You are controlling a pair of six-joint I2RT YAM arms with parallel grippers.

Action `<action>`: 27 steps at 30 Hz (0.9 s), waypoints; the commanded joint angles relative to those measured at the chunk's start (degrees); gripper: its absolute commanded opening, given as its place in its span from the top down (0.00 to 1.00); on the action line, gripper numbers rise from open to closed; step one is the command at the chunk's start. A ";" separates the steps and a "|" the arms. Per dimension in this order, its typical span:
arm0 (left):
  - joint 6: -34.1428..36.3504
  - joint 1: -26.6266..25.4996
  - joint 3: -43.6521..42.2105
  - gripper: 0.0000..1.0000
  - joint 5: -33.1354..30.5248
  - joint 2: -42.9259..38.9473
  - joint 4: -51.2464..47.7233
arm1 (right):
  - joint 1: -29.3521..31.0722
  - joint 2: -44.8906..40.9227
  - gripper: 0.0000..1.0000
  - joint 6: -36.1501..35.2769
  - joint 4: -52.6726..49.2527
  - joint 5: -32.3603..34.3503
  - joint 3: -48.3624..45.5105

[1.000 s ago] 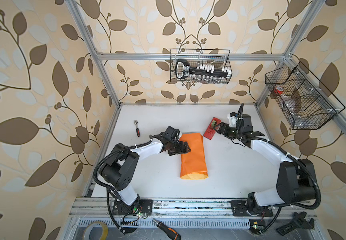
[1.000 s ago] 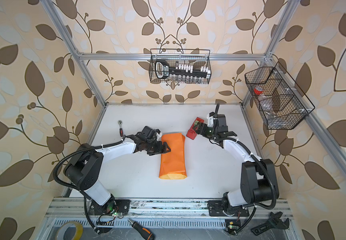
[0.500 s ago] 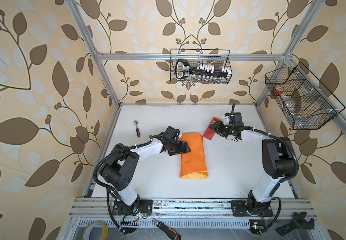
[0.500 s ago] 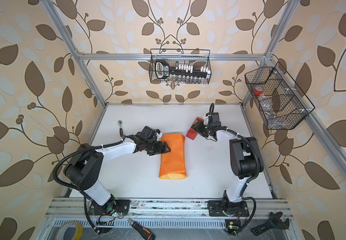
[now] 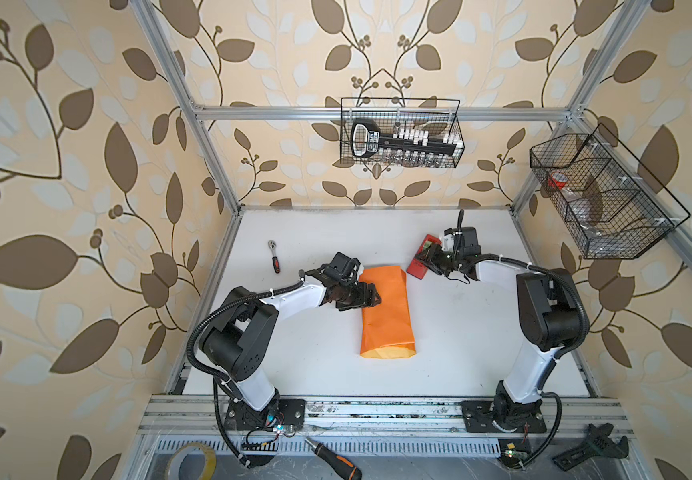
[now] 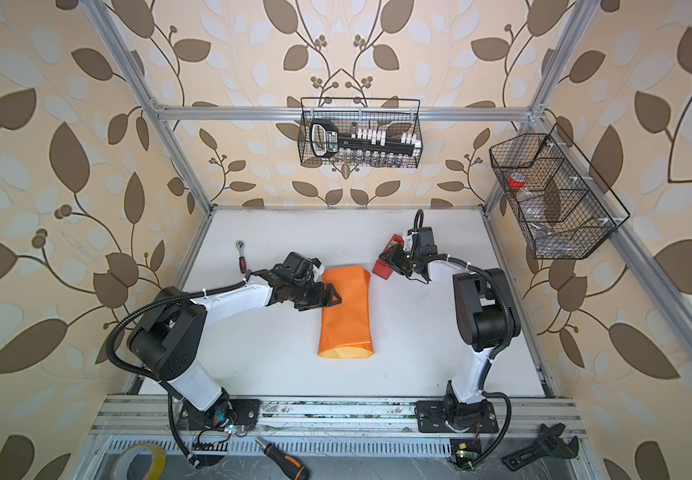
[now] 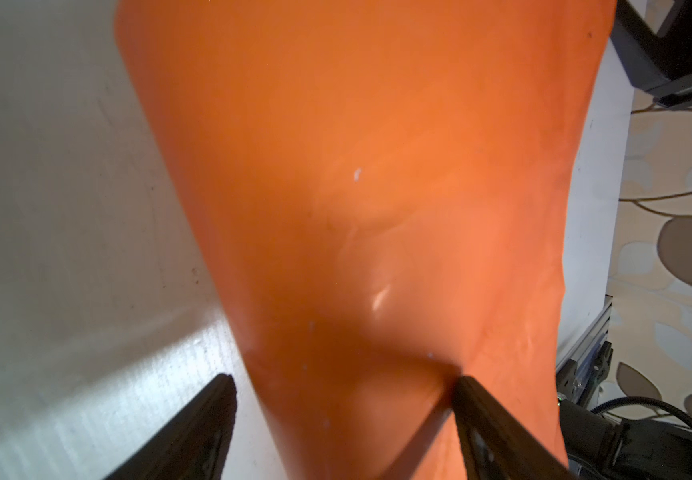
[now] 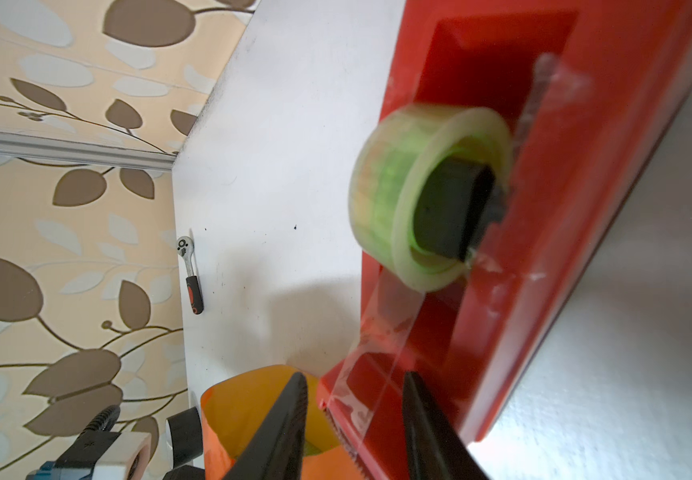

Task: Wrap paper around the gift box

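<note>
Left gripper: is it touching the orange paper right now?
Touching. The left wrist view shows one fingertip of the left gripper pressed into the paper, which dimples around it; the other finger stands over bare table.

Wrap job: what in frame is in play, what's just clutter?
In play: paper, tape dispenser, left hand, right hand; box hidden, presumably inside the paper.
Clutter: ratchet, screwdriver, tape roll, wrench, back basket, side basket.
</note>
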 commanded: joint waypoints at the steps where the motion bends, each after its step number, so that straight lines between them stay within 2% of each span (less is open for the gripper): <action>1: 2.05 0.26 -2.18 0.17 -5.62 1.33 -6.83 | 0.33 1.81 0.64 3.15 2.98 -0.31 -1.13; 13: 2.16 0.29 -2.29 0.17 -5.70 1.09 -6.77 | -0.16 1.76 0.79 8.97 10.01 0.83 -5.59; 27: 2.12 0.28 -2.38 0.17 -5.70 1.59 -6.74 | -0.58 2.55 0.94 13.64 15.71 -1.36 -6.95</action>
